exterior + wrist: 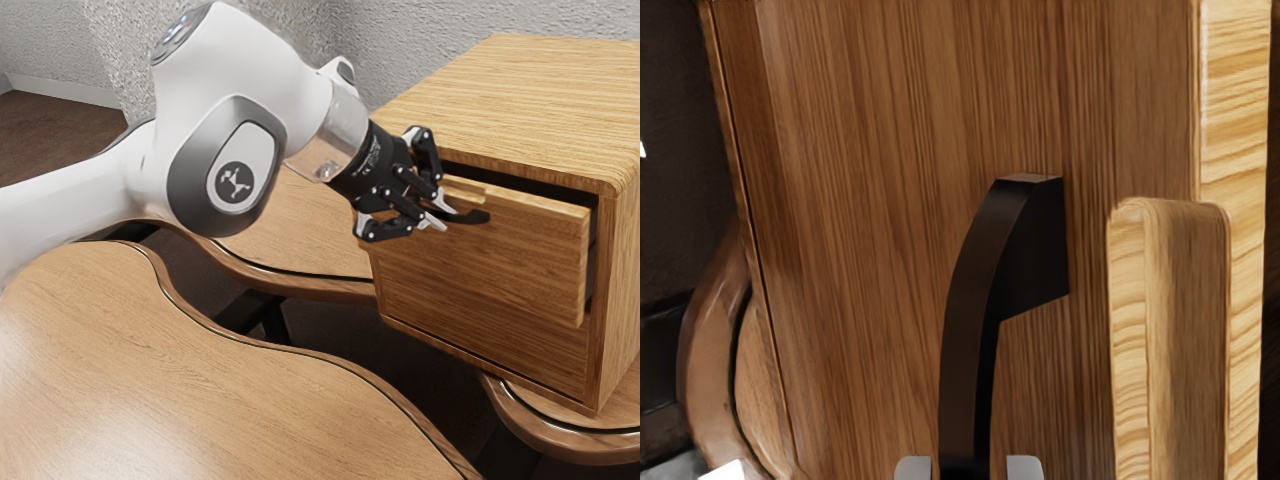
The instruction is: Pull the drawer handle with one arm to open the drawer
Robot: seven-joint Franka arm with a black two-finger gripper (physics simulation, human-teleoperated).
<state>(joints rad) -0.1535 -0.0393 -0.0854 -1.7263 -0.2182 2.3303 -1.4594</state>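
My gripper [436, 212] is closed on the black drawer handle [470, 214], which curves out between my two grey fingertips [912, 468]. The handle sits on the front of the upper drawer [490, 260], just ahead of my hand. The drawer stands partly out of the wooden cabinet [520, 100], with a dark gap above it. The cabinet rests on the round worktop [560, 425] at the exterior view's right.
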